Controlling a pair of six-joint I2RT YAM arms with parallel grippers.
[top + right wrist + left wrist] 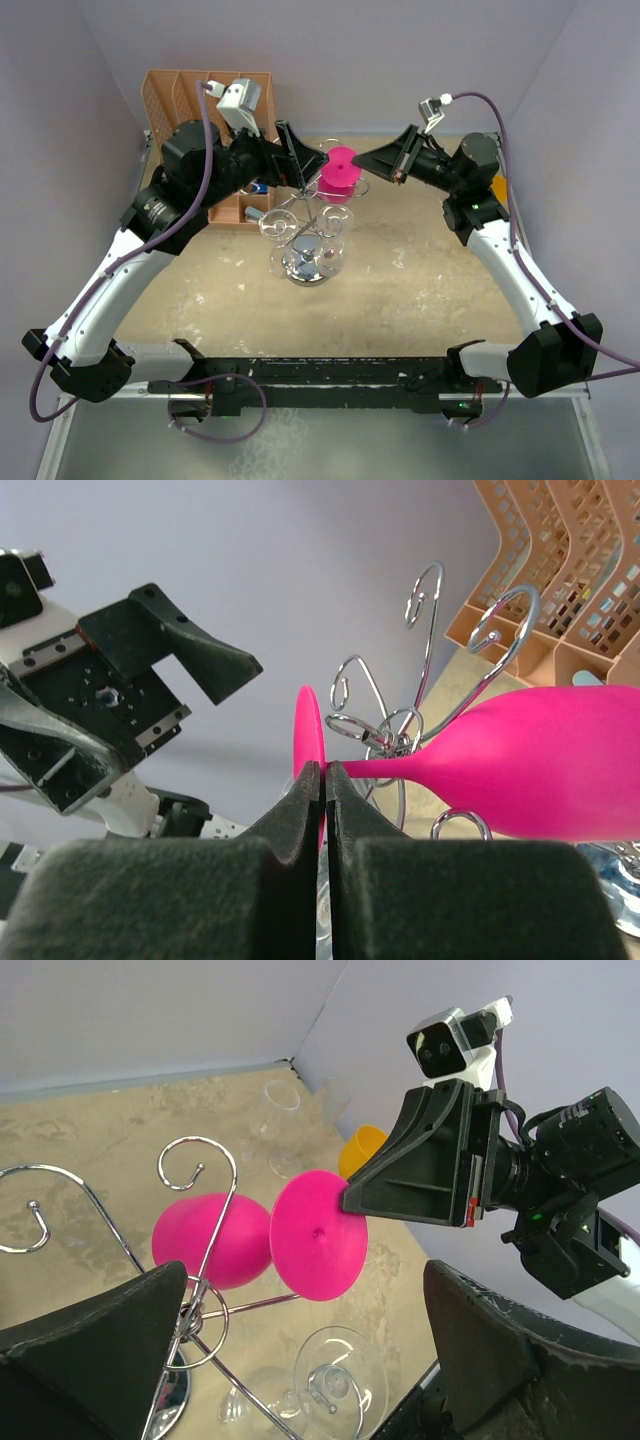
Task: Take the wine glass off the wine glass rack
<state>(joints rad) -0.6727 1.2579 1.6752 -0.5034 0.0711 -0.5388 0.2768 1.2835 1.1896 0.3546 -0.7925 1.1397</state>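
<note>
Pink glass upside down, foot in right fingers

Top cam overhead at near side, looking down on table; wrist cams close, facing each other, sharing pink wine glass and wine glass rack.

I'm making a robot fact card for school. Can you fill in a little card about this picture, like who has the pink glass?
pink glass: hanging upside down, its stem through a loop of the silver rack
right gripper: shut on the edge of the glass's round foot
left gripper: open, close to the rack, holding nothing
clear glasses: hanging lower on the rack
orange organizer: behind the rack, on the left
job done: not yet, the glass is on the rack
</note>
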